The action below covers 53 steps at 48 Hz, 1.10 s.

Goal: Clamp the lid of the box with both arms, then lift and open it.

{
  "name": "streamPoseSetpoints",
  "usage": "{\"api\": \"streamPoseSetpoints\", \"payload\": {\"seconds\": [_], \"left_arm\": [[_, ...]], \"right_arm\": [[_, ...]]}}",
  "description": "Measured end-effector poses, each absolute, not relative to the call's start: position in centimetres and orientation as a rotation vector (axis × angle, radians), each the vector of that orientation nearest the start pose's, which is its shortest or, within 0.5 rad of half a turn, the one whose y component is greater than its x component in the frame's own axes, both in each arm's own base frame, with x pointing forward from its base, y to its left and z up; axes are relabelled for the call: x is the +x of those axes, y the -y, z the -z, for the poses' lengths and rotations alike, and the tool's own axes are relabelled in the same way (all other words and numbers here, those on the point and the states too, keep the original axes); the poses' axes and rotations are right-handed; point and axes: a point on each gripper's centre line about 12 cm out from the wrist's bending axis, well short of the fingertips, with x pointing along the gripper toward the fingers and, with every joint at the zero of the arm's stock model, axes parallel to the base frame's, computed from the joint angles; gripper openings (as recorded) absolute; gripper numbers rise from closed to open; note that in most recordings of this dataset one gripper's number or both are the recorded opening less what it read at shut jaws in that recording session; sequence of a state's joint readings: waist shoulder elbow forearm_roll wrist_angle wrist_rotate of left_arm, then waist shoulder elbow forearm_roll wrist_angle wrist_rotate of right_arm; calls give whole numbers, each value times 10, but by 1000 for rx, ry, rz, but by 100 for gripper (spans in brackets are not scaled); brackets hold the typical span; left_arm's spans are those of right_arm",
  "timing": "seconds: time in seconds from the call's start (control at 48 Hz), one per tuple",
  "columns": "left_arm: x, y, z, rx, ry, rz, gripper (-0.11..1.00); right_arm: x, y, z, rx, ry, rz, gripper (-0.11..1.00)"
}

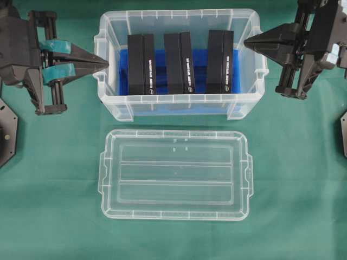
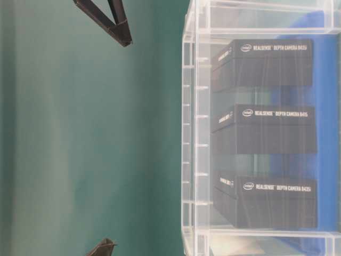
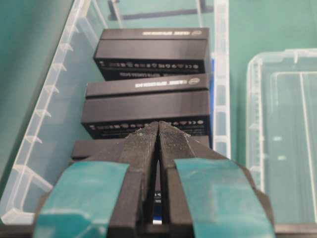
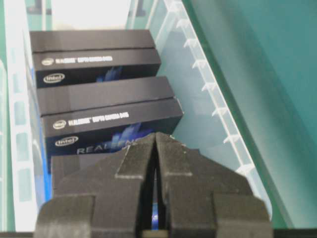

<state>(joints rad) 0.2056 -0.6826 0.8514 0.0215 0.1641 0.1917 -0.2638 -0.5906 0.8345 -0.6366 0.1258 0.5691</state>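
Observation:
The clear lid (image 1: 176, 174) lies flat on the green cloth in front of the box (image 1: 179, 105), apart from it. Its edge shows at the right of the left wrist view as the lid (image 3: 285, 134). The open box holds three upright black blocks (image 1: 180, 62) on a blue bottom. My left gripper (image 1: 106, 64), with teal tape, hangs shut and empty at the box's left end, fingertips (image 3: 157, 125) meeting. At the box's right end my right gripper (image 1: 246, 42) is also shut with nothing in it, seen as the right gripper (image 4: 155, 136) above the blocks.
Green cloth covers the table around the box (image 2: 256, 128) and lid. Black arm bases sit at the left edge (image 1: 6, 132) and right edge (image 1: 344, 132).

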Motion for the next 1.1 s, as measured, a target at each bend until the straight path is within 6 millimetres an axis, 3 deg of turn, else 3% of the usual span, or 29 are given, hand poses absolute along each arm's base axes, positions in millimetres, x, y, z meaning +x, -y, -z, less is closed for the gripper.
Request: {"api": "streamPoseSetpoints", "payload": {"seconds": [0.542, 1.104], "left_arm": [[248, -19, -315, 91, -294, -63, 0], [250, -14, -308, 92, -323, -41, 0]], "right_arm": [[281, 29, -297, 24, -339, 143, -2], [278, 29, -296, 33, -352, 152, -2]]}}
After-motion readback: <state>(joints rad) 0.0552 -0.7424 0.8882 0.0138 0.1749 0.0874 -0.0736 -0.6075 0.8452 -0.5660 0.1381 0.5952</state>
